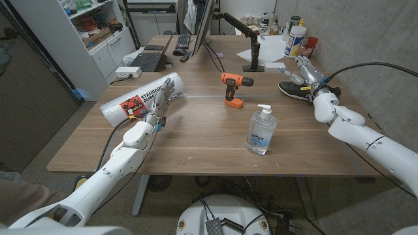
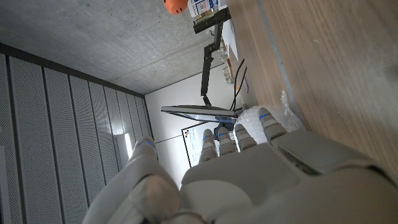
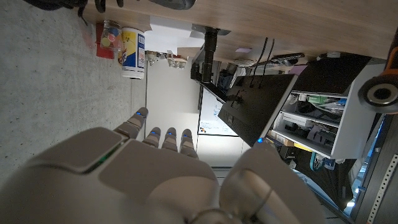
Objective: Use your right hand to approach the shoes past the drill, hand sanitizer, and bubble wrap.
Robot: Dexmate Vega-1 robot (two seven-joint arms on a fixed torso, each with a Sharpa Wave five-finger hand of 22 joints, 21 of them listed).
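Office-type lab or workspace: bare concrete walls (image 1: 366, 32), wooden counter (image 1: 196, 137) with monitor on arm (image 1: 204, 26), keyboard (image 1: 182, 41), laptop (image 1: 145, 62), white shelving (image 1: 98, 26) stuffed with supplies, cables around.

Head view: high, looking down and forward over the bench (image 1: 196, 140), both arms entering from the bottom corners, the whole layout visible at middle range.

Left wrist view: close behind the left robot hand (image 2: 261, 168), looking along its back; turned, bench plank on one side. Beyond its fingertips a monitor (image 2: 199, 113), shared with the head view.

Right wrist view: close behind the right robot hand (image 3: 155, 168), inverted, bench overhead. Ahead of the fingers a white canister (image 3: 132, 52), also visible from the head.
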